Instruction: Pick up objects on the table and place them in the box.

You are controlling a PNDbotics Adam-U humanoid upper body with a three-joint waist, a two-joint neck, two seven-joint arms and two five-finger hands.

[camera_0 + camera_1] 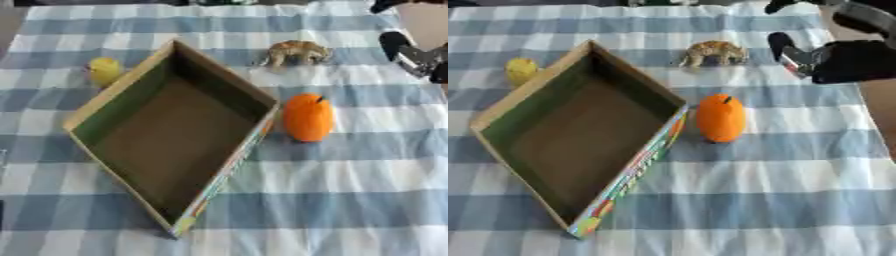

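An open cardboard box (87, 107) with nothing inside lies askew on the blue-and-white checked cloth, left of centre. An orange fruit (721, 119) stands just off the box's right wall. Behind it, toward the back, is a tan animal figure (714, 52). A small yellow object (104, 70) sits by the box's far left wall. My black right hand (837, 59) hovers at the upper right, to the right of the animal figure and apart from it, fingers spread and holding nothing. My left hand does not show.
The checked cloth (332, 200) spreads wide in front of and to the right of the box. The table's right edge (877, 110) runs close beside my right hand.
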